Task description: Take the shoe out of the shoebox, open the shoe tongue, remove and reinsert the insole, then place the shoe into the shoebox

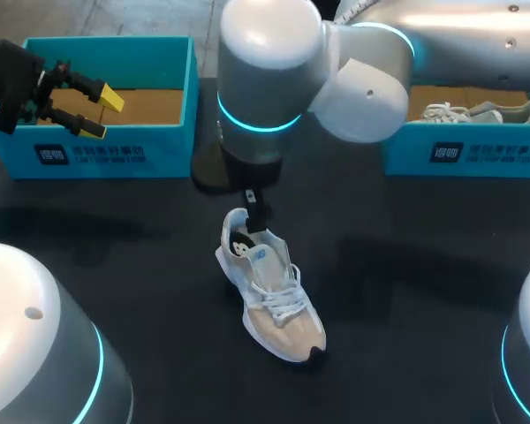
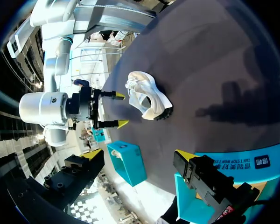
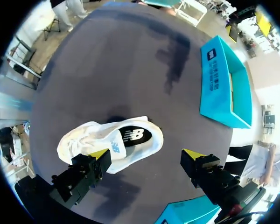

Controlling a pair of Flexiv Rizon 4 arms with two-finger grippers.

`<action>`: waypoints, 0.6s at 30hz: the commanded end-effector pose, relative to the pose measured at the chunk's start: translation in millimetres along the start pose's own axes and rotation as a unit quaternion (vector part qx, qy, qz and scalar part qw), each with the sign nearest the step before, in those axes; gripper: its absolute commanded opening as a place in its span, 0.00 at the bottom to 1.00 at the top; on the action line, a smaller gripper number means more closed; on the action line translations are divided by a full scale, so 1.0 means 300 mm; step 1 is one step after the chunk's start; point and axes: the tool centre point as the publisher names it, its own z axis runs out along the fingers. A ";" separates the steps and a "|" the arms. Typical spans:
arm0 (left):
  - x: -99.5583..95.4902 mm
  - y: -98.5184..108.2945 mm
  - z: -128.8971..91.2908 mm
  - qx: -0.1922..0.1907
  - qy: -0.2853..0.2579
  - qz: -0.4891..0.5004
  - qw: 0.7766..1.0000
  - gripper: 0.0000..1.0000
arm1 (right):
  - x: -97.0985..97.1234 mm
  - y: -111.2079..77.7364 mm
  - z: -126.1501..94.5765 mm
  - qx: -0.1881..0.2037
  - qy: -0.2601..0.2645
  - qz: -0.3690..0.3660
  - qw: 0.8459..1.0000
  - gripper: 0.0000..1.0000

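One shoe [image 1: 272,291] standing upright on dark counter [image 1: 406,291], near its middle, toe pointing away from boxes. Right gripper [image 3: 147,156] hanging just above shoe's heel, fingers spreading wide, pinching nothing. Left gripper [image 1: 102,115] hovering over left shoebox [image 1: 106,155], fingers spreading apart too, holding nothing. Second shoe [image 1: 477,112] lying inside right shoebox [image 1: 477,155].
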 end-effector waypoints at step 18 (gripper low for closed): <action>-0.001 -0.002 0.000 0.000 0.001 0.000 1.000 1.00 | -0.080 0.079 0.124 0.040 -0.026 -0.174 0.984 1.00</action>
